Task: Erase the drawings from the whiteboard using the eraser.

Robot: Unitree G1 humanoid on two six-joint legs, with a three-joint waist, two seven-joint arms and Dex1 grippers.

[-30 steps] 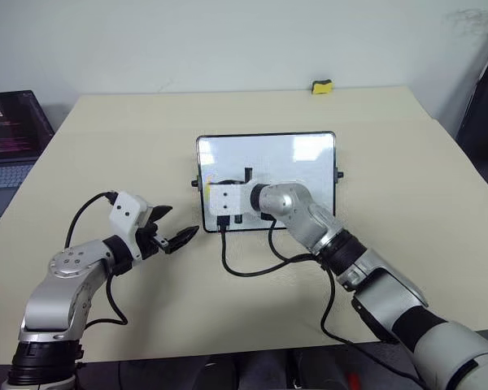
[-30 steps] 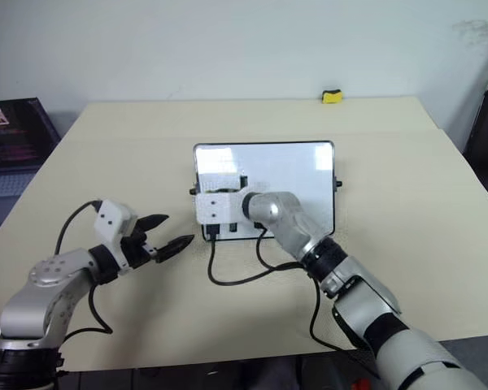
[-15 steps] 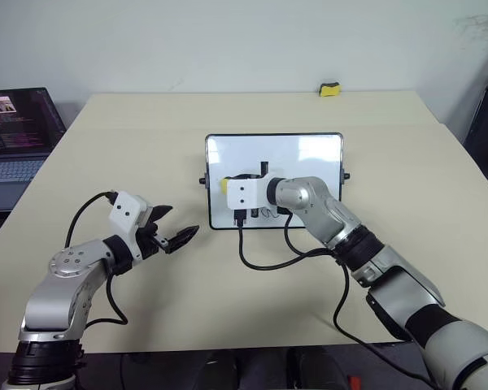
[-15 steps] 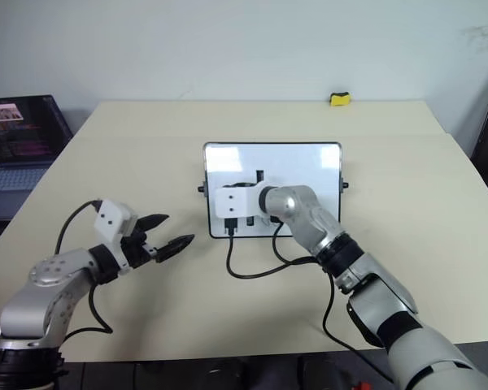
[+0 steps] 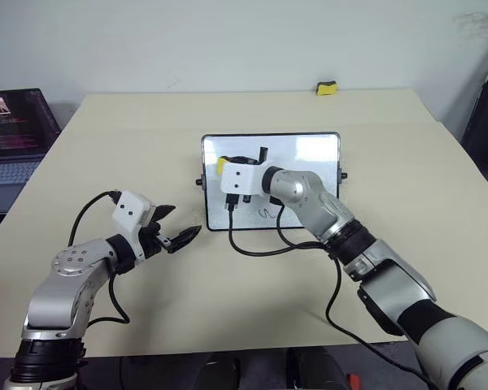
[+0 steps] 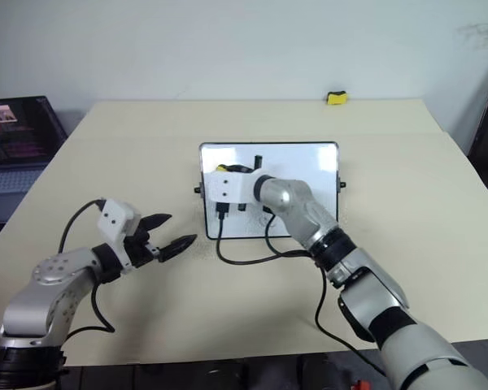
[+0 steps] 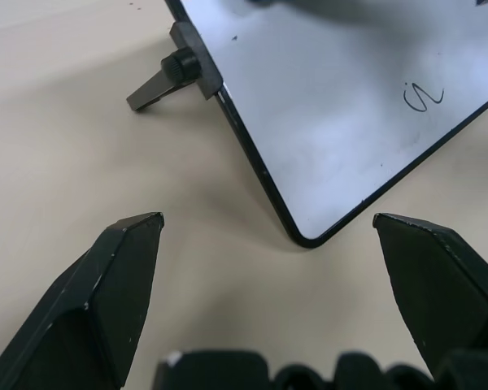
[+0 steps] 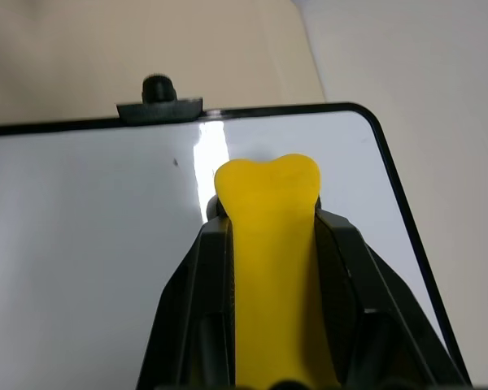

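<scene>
- The small rectangular glossy white whiteboard (image 5: 297, 150) with its thin black frame is lying near the middle of the pale beige bench (image 5: 439, 203), its long axis running across the robot's front, one short side toward each arm.
- The right gripper (image 5: 240, 160) is reaching over the board's left part, clamped tight on the small oblong bright-yellow eraser (image 8: 270, 268). In the right wrist view the eraser's long axis is running along the fingers, its rounded tip poking out past them toward the board's short side with the small black knob (image 8: 156, 87).
- From the head views I cannot tell whether the eraser is pressing on the surface or hanging just above it.
- As far as I can judge, the job is largely done but not finished: most of the white surface is looking clean, yet one black marker squiggle (image 5: 267, 213) is sitting near the board's near edge, just beside the right arm. A tiny dark speck (image 8: 175, 162) is showing near the knob too.
- The left gripper (image 5: 177, 238) is hanging over the bench just off the board's near-left corner, its two black fingers spread apart and holding nothing.
- A stubbier yellow-and-black block (image 5: 324, 87) is resting at the bench's far edge, well apart from the board.
- An open laptop (image 5: 12, 134) is sitting off the bench's left side.
</scene>
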